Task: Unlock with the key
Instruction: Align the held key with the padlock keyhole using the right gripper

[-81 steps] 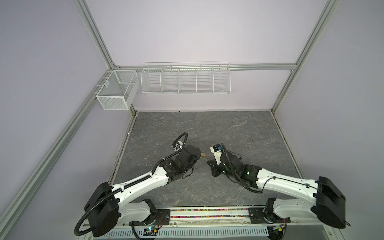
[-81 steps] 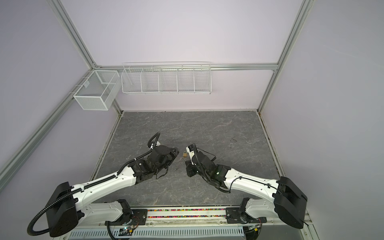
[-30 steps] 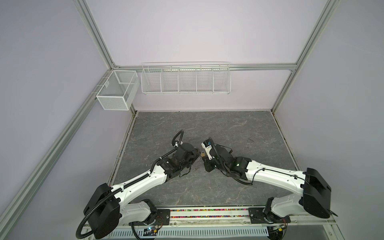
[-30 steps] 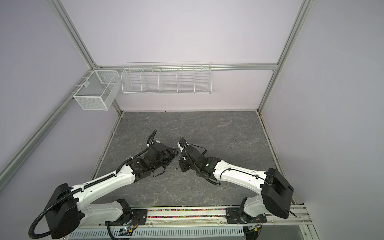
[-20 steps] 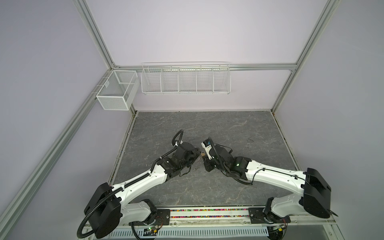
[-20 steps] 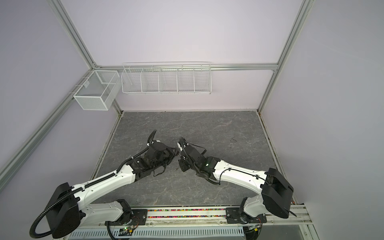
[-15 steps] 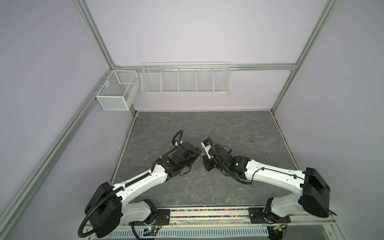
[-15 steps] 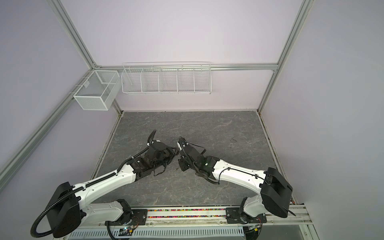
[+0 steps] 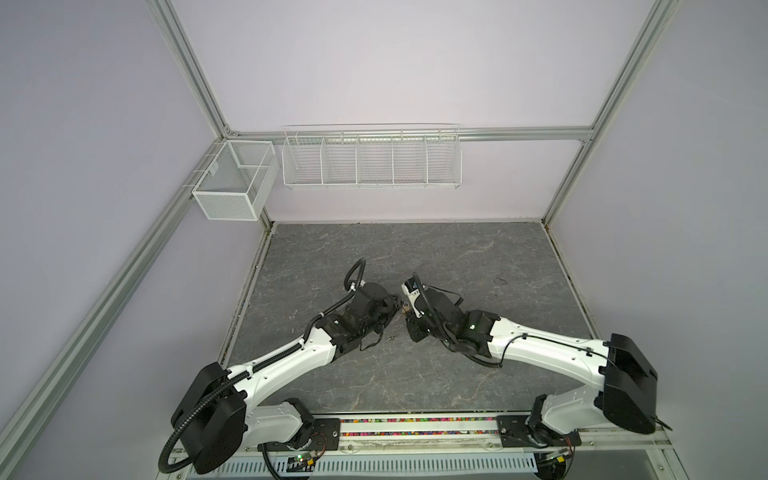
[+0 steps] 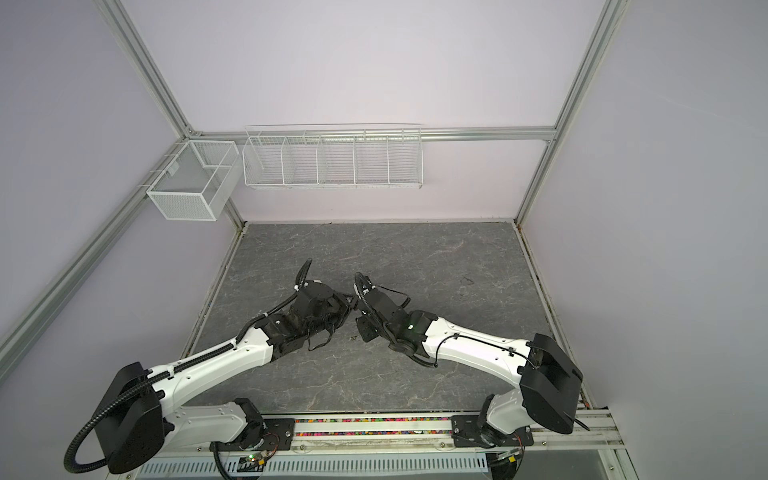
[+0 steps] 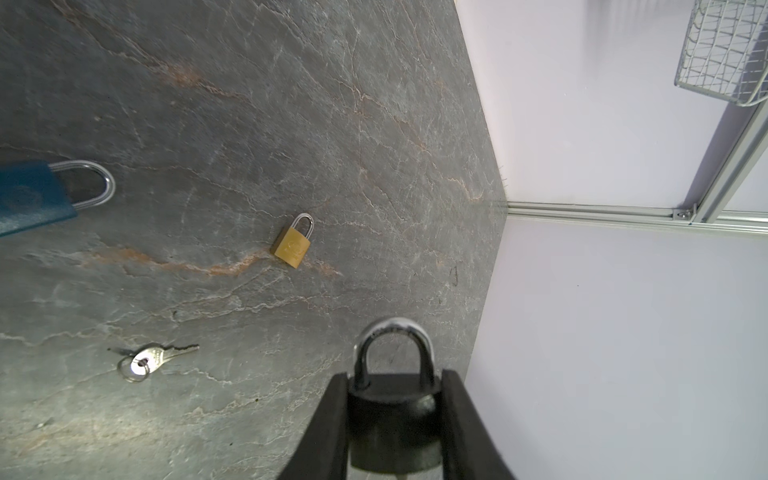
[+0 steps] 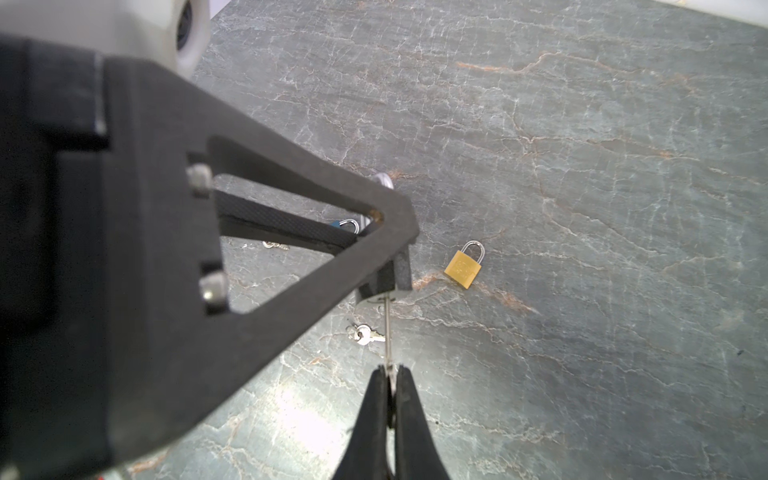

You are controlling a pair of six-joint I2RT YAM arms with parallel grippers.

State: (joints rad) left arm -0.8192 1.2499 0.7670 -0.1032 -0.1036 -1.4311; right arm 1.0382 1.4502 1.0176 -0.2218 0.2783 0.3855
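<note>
My left gripper [image 11: 392,378] is shut on a black padlock [image 11: 392,419], whose steel shackle sticks out past the fingertips. In the right wrist view that padlock [image 12: 401,270] sits at the tip of the left gripper's fingers [image 12: 291,266]. My right gripper [image 12: 390,370] is shut on a thin silver key [image 12: 387,332], seen edge-on. The key's tip reaches the padlock's underside; how far it is in I cannot tell. In both top views the left gripper [image 9: 392,301] [image 10: 347,301] and the right gripper [image 9: 409,311] [image 10: 358,307] meet tip to tip above the mat's middle.
On the grey mat lie a small brass padlock [image 11: 292,245] [image 12: 463,266], a blue padlock [image 11: 33,199] and a spare key on a ring [image 11: 145,361] [image 12: 365,333]. A wire rack [image 9: 372,166] hangs on the back wall and a mesh basket [image 9: 232,187] on the left wall.
Earlier the right gripper swung left and closed the gap to the left gripper. Over the last second both arms have hardly moved and both grips are unchanged.
</note>
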